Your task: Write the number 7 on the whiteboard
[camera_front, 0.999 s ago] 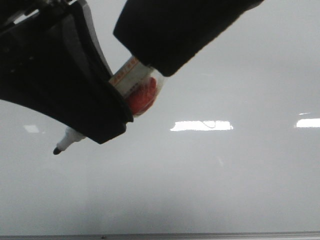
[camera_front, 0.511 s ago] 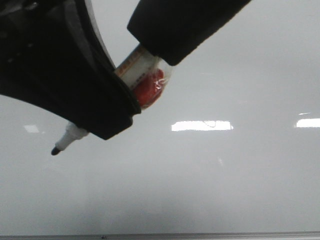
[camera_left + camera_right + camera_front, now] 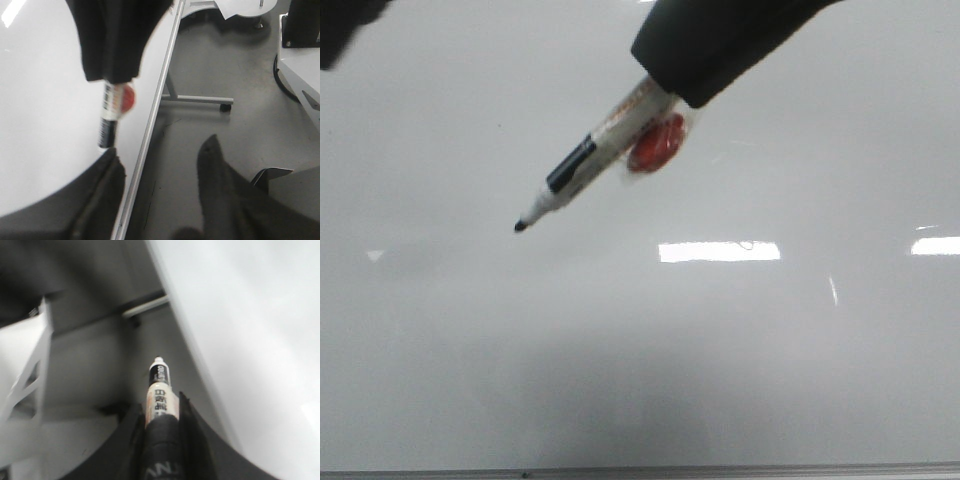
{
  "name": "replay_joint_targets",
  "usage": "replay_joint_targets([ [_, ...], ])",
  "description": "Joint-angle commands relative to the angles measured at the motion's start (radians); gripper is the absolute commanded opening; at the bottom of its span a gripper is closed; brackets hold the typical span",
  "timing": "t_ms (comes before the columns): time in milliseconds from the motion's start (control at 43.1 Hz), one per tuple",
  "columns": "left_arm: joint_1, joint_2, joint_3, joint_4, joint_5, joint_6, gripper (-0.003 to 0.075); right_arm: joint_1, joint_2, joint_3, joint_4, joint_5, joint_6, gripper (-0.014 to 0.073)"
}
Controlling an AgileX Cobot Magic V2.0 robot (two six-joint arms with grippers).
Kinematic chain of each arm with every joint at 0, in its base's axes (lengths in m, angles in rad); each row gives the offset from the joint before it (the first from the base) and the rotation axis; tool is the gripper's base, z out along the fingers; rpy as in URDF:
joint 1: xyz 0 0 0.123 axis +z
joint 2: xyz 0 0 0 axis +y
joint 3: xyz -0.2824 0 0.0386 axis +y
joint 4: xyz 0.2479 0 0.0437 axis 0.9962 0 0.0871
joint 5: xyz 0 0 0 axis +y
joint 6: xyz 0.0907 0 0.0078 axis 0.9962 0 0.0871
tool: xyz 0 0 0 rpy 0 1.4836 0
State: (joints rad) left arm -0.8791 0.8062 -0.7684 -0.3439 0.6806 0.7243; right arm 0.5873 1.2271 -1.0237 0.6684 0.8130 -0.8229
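The whiteboard fills the front view, glossy grey-white with glare patches and a thin dark bottom edge. No number 7 shows on it. My right gripper comes in from the upper right and is shut on a white marker with a black band and a red tag. The marker's bare black tip points down-left, near the board. In the right wrist view the marker sticks out between the fingers of the right gripper. My left gripper is open and empty, up and left of the marker.
The board's metal edge runs beside grey floor. A stand leg with a caster and white furniture lie beyond it. A dark piece of the left arm shows at the front view's top left corner.
The left gripper, which was around the marker's front part, has let go and drawn away up and left. The marker is now fully exposed and has moved up and right.
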Motion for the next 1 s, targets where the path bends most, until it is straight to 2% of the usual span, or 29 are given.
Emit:
replay_joint_targets([
  [0,0.009,-0.122,0.042,-0.026,-0.052,-0.057,0.0066,-0.015,-0.022,-0.027,0.057,-0.151,0.016,-0.0064],
  [23,0.009,-0.156,0.057,-0.031,-0.052,-0.058,0.0007,-0.015,-0.022,-0.027,0.064,-0.171,0.016,-0.0064],
  [46,0.009,-0.181,0.075,-0.035,-0.05,-0.058,-0.0018,-0.015,-0.022,-0.027,0.069,-0.196,0.016,-0.0064],
  [255,0.009,-0.364,0.168,-0.073,-0.051,-0.087,-0.002,-0.014,0.039,-0.031,0.148,-0.304,0.015,-0.0069],
  [441,0.009,-0.393,0.17,-0.073,-0.052,-0.087,-0.002,-0.014,0.191,-0.092,0.151,-0.418,0.015,-0.0069],
  [697,0.009,-0.393,0.17,-0.073,-0.052,-0.087,-0.002,-0.014,0.378,-0.237,0.151,-0.426,0.015,-0.0069],
  [975,0.009,-0.393,0.17,-0.073,-0.052,-0.087,-0.002,-0.035,0.4,-0.249,0.147,-0.444,0.015,-0.0069],
])
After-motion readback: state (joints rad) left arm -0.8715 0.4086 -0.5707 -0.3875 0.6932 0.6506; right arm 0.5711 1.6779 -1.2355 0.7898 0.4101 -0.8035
